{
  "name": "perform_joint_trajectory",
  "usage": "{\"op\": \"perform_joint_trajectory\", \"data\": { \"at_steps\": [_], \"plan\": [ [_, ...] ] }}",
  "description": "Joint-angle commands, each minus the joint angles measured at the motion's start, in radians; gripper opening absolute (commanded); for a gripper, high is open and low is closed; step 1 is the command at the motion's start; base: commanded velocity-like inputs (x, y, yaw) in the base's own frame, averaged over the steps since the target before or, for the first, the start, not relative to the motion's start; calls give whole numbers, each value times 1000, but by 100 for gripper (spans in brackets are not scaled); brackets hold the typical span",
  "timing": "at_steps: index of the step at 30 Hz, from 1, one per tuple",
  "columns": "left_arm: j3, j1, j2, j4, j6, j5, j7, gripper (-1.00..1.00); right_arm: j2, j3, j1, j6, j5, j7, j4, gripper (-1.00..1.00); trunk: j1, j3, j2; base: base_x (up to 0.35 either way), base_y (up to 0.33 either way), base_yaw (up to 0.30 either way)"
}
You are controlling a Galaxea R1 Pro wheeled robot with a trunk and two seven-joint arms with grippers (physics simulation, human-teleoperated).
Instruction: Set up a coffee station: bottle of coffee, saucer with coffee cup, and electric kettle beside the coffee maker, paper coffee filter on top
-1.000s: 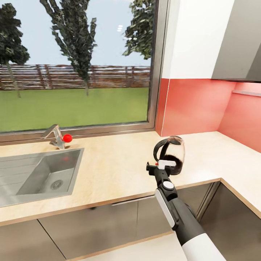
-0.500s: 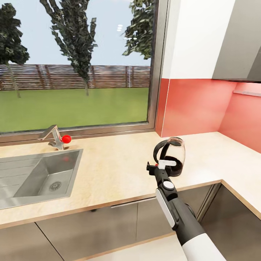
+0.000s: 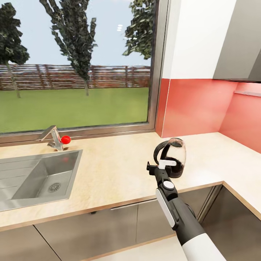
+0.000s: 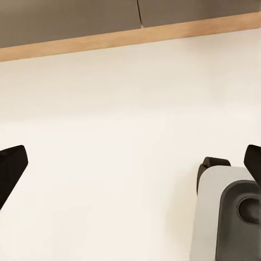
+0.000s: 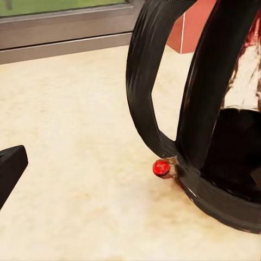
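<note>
1. Head view: the kettle (image 3: 173, 157) stands upright on the countertop (image 3: 119, 170), long axis vertical, near the front edge and not far from the corner where the counter turns. Its handle (image 3: 158, 152) loops toward the sink (image 3: 40, 177) side; the spout side faces the red backsplash (image 3: 195, 107). The right gripper (image 3: 162, 167) sits at the kettle's base on the handle side, a white finger lying across the dark glass. Whether it grips the kettle or only rests against it, I cannot tell from here

2. Head view, progress: no coffee maker, bottle, filter, saucer or cup is in sight on this stretch of counter. The kettle is on the counter, but I judge its step unfinished, since nothing beside it marks the station. The other items all seem still to be placed

3. Left wrist view: the left gripper (image 4: 133, 163) is spread wide, one dark fingertip (image 4: 11, 166) at each edge of the picture, nothing between them. Beneath it lies pale floor, with a wood-edged cabinet base (image 4: 130, 35) beyond

4. Right wrist view: the kettle's black handle (image 5: 149, 87) arches up close ahead, its red switch (image 5: 161, 167) at the foot of the handle just above the base ring. One dark fingertip (image 5: 10, 166) shows far to one side, well apart from the kettle, so the jaws look wide and hold nothing I can see; the other finger is out of sight
</note>
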Motion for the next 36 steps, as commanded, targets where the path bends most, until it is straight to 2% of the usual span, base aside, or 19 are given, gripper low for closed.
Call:
{"op": "perform_joint_trajectory", "data": {
  "at_steps": [1,15,23,36],
  "plan": [
    [7,1,0,-2,1,5,-10,100,0,3,-1,4,-8,-8,-1,100,0,-1,-1,7,0,0],
    [6,1,0,-1,0,5,-11,100,8,2,-1,6,-8,-19,-2,100,0,-1,-1,23,0,0],
    [6,1,0,-1,0,6,-11,100,12,6,-2,5,-14,-134,-7,100,0,-1,-1,4,0,0],
    [4,1,0,-1,-1,6,-11,100,12,7,-1,5,-14,-152,-6,100,0,-1,-1,0,100,0]
  ]
}}
